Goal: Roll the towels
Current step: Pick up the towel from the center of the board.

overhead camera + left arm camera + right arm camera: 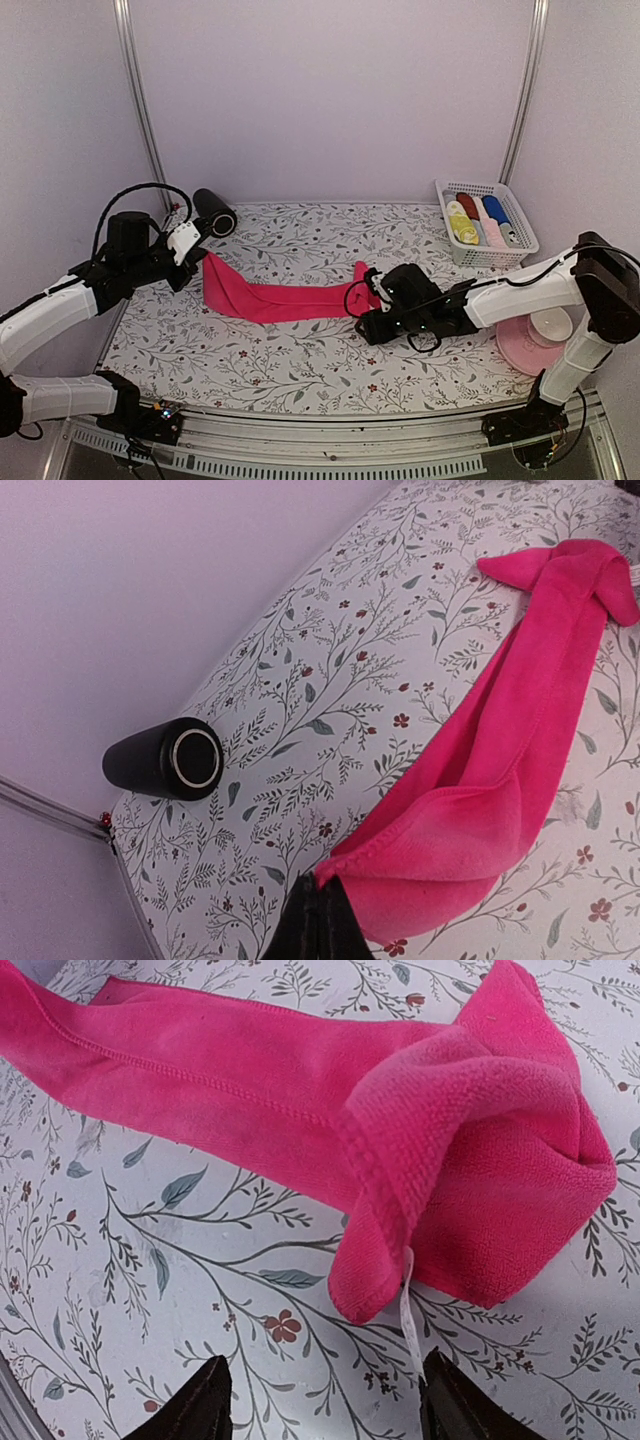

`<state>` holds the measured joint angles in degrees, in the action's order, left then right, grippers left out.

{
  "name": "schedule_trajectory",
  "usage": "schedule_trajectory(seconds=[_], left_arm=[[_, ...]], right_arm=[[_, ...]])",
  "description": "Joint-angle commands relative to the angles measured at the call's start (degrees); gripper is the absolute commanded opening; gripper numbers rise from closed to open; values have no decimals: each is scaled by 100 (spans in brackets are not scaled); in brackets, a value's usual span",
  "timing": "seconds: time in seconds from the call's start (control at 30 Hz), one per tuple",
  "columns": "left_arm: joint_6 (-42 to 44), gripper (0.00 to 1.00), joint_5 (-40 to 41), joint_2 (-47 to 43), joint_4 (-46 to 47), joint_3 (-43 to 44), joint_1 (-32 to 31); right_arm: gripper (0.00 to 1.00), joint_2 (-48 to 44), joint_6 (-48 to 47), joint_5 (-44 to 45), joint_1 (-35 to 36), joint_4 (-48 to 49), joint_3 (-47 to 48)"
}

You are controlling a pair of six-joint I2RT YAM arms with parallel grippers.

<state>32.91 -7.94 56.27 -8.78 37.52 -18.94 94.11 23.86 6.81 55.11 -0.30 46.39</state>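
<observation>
No writing, number, brand or sign can be read anywhere in these views. The only label is a small white tag (407,1305) hanging from the hem of the pink towel (250,1090). It is seen nearly edge-on, and any print on it is too small to tell.

Soft, even light fills the cell, seemingly from above, with a faint lilac cast on the walls. Shadows are weak and blurred at the rims: a thin one under the pink towel (280,300) toward the bench's (300,370) left edge, another beneath the right arm. The black cylinder (165,762) carries a bright ring of glare on its rim. The left wrist view shows the bench's edge practically straight. The right tool (325,1360) looks dark and soft-focused, while the towel's weave is crisp.
</observation>
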Motion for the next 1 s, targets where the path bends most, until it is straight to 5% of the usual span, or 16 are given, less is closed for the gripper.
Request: schedule_trajectory(seconds=[0.0,0.37,0.77,0.97], left_arm=[[-56,0,-25,-18,100,-52,74],[-47,0,-49,-25,102,-57,70],[-34,0,-68,-37,87,-49,74],[-30,0,-93,-9,97,-55,65]], right_arm=[[58,254,534,-68,47,708,-118],[38,658,1015,92,76,1019,-177],[36,1062,1049,487,78,1103,58],[26,1061,1079,592,77,1213,25]])
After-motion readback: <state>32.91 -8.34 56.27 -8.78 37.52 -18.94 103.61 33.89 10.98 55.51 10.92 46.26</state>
